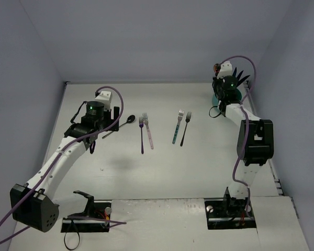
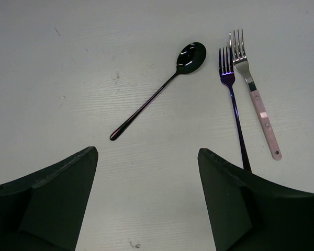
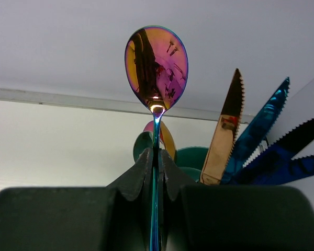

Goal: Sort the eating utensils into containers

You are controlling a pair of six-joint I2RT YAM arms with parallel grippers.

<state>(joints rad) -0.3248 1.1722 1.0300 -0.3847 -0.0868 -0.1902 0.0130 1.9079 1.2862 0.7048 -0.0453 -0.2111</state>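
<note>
Overhead and close, downward left-wrist cameras both show the pink-handled fork.

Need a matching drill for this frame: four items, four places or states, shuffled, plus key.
Items
1. black spoon
2. rainbow spoon
3. gold knife
4. left gripper

Places or states
A. standing in the caddy
B. open, holding nothing
C. lying on the table, left of the purple fork
D. clamped upright in the right gripper

Pairs: 1-C, 2-D, 3-A, 4-B
</note>
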